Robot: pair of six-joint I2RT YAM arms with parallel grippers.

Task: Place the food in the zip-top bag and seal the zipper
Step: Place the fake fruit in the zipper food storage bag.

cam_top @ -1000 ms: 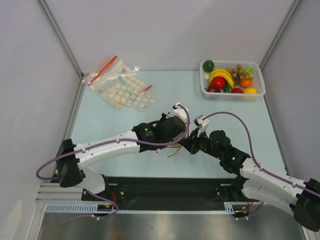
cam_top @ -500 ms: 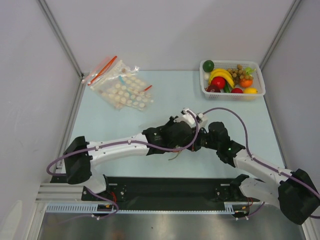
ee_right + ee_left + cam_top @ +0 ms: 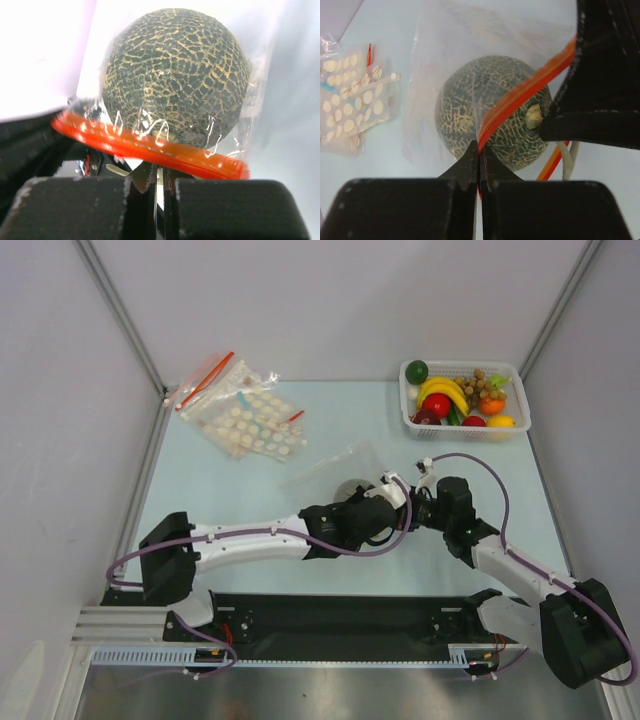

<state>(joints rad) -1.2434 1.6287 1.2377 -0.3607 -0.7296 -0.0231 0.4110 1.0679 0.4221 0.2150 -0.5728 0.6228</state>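
We watch the left claw (image 3: 479, 155) and right claw (image 3: 160, 172) slide toward 3 o'clock, uncovering the zip-top bag (image 3: 335, 465) at the middle of the bench (image 3: 200, 490), grey-green ball (image 3: 175, 75) inside. Each claw pinches the zipper (image 3: 525, 95), so sealing looks underway.

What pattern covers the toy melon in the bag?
Toy melon: dark green, tan netted cracks; right wrist view.
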